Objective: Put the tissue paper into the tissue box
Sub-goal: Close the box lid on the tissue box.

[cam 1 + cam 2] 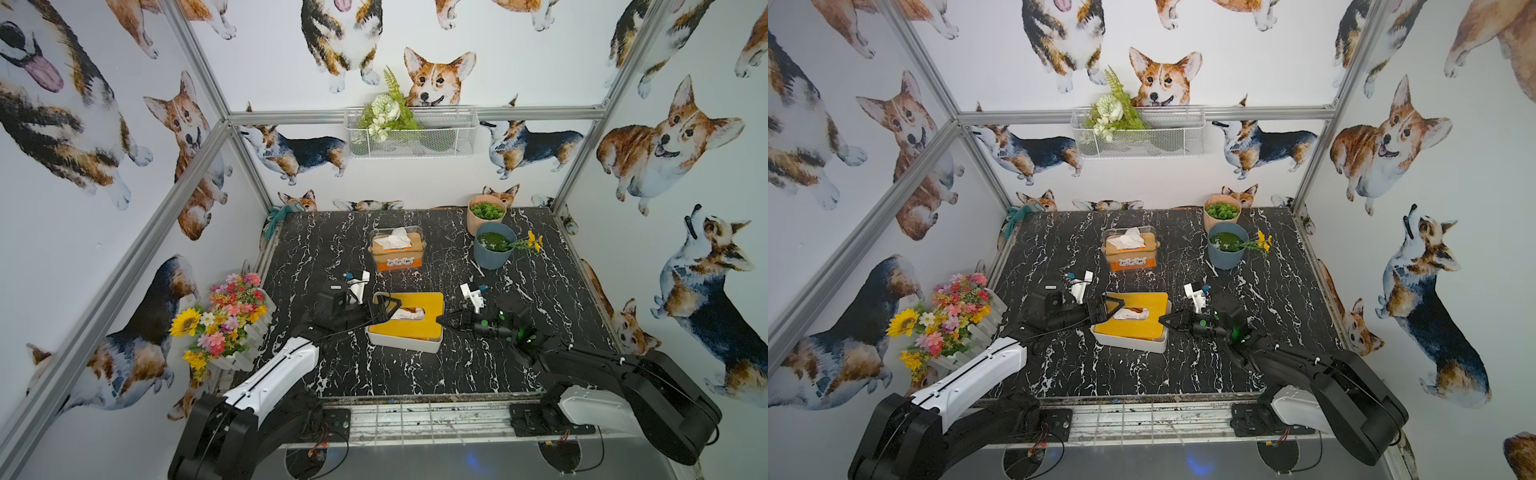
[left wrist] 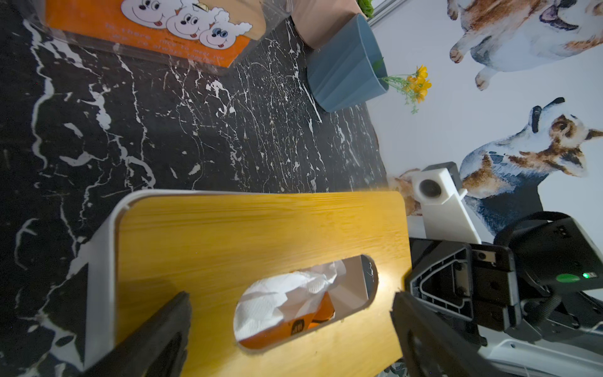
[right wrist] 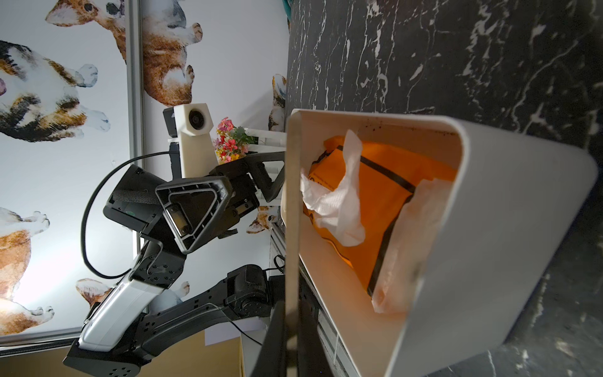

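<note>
The tissue box [image 1: 403, 343] [image 1: 1129, 343] is white with a yellow wooden lid [image 1: 409, 326] [image 2: 244, 235] and stands mid-table. White tissue paper [image 1: 409, 314] [image 2: 277, 303] shows in the lid's slot, on an orange pack [image 3: 385, 196] inside the box. My right gripper [image 1: 440, 320] [image 3: 284, 342] is shut on the lid's right edge [image 3: 292, 212]. That end stands off the rim, so the inside shows in the right wrist view. My left gripper [image 1: 388, 309] [image 2: 292, 302] hangs open over the slot's left end, one finger on each side, holding nothing.
A second, clear tissue box [image 1: 397, 249] with an orange pack stands behind. A blue pot [image 1: 492, 251] and a pink pot [image 1: 485, 214] are at the back right. A flower box [image 1: 232, 320] sits at the left edge, and a wire basket [image 1: 409, 133] hangs on the back wall.
</note>
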Tool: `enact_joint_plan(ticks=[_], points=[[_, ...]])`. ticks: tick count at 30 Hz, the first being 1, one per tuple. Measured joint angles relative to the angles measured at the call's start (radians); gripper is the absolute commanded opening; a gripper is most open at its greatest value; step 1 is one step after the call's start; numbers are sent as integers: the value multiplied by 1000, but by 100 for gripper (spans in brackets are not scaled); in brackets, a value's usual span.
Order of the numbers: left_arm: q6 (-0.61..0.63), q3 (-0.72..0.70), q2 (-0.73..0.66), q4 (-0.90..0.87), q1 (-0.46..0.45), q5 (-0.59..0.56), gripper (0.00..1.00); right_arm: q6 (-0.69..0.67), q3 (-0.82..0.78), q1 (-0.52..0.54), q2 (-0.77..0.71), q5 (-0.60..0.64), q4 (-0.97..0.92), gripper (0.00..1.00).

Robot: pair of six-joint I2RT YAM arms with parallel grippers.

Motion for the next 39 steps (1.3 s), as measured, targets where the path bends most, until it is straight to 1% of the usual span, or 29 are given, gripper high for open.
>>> enact_joint_plan(ticks=[6,10,19,22,29,37,39], points=[[0,-5,-4,8,0,-2,100,0,2,0,-19,2,-13,0],[5,2,-22,-27,0,-20,100,0,3,0,-29,3,-26,0],[58,68,-151,-141,2,-93,100,0,5,0,-33,-1,-7,0],[80,71,-178,-174,8,-122,100,2,5,0,-32,-2,4,0],[108,69,-164,-229,14,-155,100,48,-8,0,-8,-5,34,0],[135,69,-138,-260,15,-177,100,126,-45,0,28,-10,124,0],[143,71,-129,-274,16,-183,100,127,-49,0,33,-10,135,0]])
